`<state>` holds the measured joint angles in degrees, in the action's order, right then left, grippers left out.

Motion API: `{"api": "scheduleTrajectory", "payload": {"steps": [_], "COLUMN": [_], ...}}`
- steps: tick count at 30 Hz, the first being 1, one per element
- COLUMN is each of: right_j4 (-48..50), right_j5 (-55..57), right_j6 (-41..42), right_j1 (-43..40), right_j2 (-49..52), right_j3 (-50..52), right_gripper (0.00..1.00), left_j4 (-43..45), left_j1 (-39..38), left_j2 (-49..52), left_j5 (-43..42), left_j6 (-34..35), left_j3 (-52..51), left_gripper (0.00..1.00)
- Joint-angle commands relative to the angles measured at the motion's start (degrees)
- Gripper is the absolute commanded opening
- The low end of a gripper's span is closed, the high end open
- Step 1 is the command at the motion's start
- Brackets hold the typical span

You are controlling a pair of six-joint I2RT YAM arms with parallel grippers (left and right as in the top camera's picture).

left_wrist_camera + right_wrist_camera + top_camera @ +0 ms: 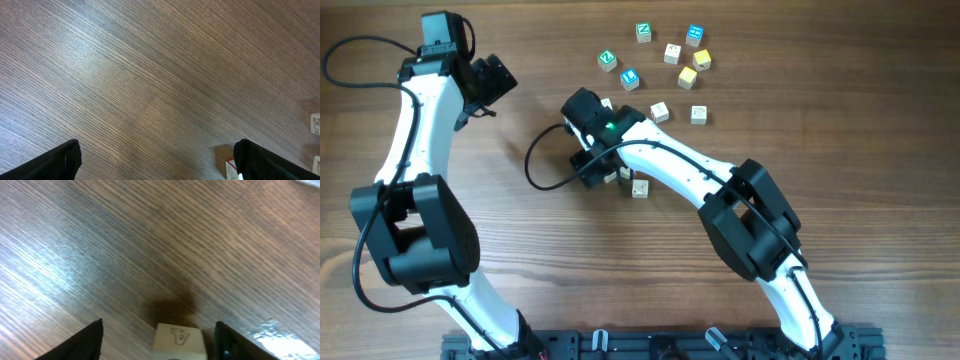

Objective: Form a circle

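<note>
Wooden cube [178,338] between parted right end effector [159,341], left arm [415,140] well apart

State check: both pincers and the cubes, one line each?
left pincer: open, nothing between its jaws.
right pincer: open, jaws either side of a cream cube.
cream cube: letter on a side face, a gap on each side, not gripped.
other cubes: lying loose and scattered, no ring formed yet.

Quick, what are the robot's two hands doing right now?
Left gripper: open, holding nothing.
Right gripper: open; a cream letter cube sits between its jaws, not gripped.
</note>
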<state>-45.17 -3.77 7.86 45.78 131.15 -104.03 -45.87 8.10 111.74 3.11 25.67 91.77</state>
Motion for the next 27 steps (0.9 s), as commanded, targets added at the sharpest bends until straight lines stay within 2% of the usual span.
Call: {"api": "scheduleTrajectory", "payload": {"steps": [1,3,6,18,27], "right_j4": [0.1,0.1,0.1,-0.5,-1.7], "right_j5": [2.4,2.4,2.4,0.7,0.8], "right_j6": [-1.9,-1.9,-1.9,-1.9,-1.9], "right_j1": [0.0,0.0,0.0,0.0,0.0], "right_j2": [0.7,0.7,0.7,0.7,0.7], "right_j3": [-0.5,-0.5,-0.5,-0.5,-0.5], "right_gripper": [0.63,0.61,0.52,0.49,0.39], "left_j4": [0.2,0.2,0.2,0.2,0.2], "left_j1": [0.1,0.1,0.1,0.1,0.1], "left_j2": [0.0,0.0,0.0,0.0,0.0], "left_j5": [-0.1,-0.1,-0.1,-0.1,-0.1], "left_j6": [0.5,0.5,0.5,0.5,0.5], "left_j3": [0.0,0.0,0.0,0.0,0.0], "left_gripper": [1.00,1.00,1.00,1.00,1.00]}}
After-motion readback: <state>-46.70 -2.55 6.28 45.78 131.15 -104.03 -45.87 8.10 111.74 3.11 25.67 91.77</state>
